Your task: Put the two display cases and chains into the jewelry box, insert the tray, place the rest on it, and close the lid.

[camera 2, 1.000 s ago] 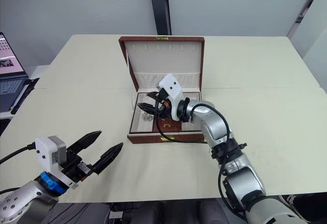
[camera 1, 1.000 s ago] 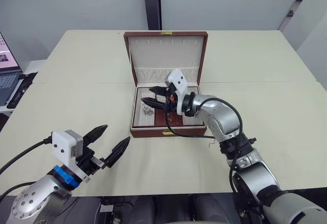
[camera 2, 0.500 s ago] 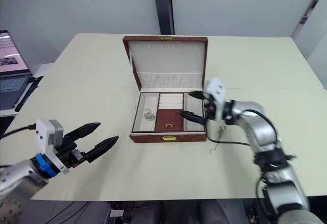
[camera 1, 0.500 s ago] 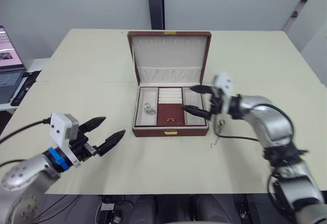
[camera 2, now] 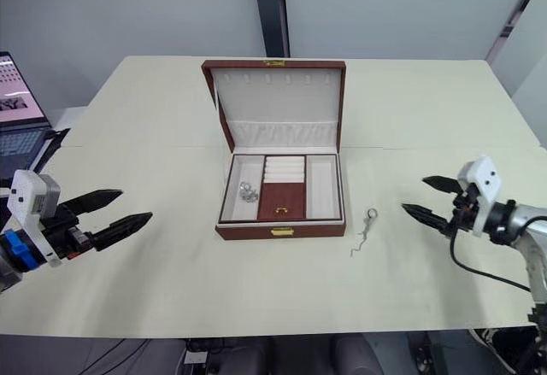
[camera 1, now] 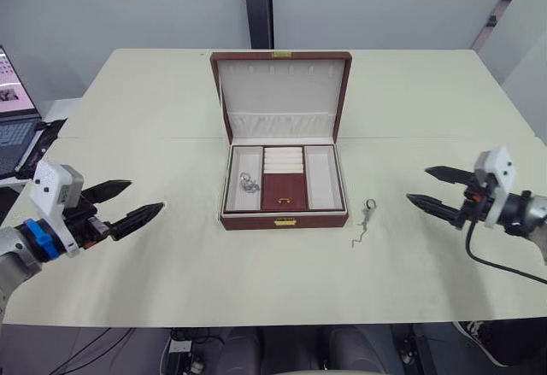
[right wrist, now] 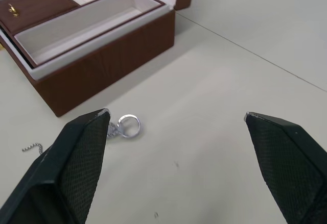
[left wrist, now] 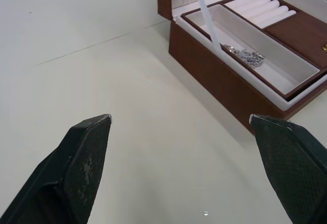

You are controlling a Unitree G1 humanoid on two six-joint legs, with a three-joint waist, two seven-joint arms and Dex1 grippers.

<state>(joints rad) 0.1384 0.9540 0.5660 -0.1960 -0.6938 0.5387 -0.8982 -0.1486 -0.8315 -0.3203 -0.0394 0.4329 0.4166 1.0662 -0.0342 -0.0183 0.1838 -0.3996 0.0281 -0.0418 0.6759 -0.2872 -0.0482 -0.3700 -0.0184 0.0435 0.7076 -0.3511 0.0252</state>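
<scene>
Both pincers hang empty with their fingers spread wide. My left pincer (camera 1: pixel 120 203) hovers over the cream surface (camera 1: pixel 171 102) well to the left of the jewelry box (camera 1: pixel 282 214), tips aimed toward it. My right pincer (camera 1: pixel 438 191) hovers well to the right of the box, tips aimed back toward it.

The jewelry box sits in the middle of the surface with its lid (camera 1: pixel 280 84) standing upright at the back, cream lining facing me, a gathered pocket along its lower part and a gold catch on the top edge. The tray (camera 1: pixel 285 178) is seated in the box: a cream compartment on each side, a ridged ring-roll at the back centre and a brown flap with a gold pull in front of it. A small heap of silver jewelry (camera 1: pixel 248 182) lies in the left compartment, seen up close from my left wrist (left wrist: pixel 244 56). The right compartment is bare.

One chain (camera 1: pixel 363 223) lies loose on the surface just right of the box's front corner, between the box and my right pincer, its ring clasp at the far end. From my right wrist, that ring (right wrist: pixel 128 125) rests near one of my fingertips (right wrist: pixel 89 137).

A laptop (camera 1: pixel 12 131) sits at the far left.
</scene>
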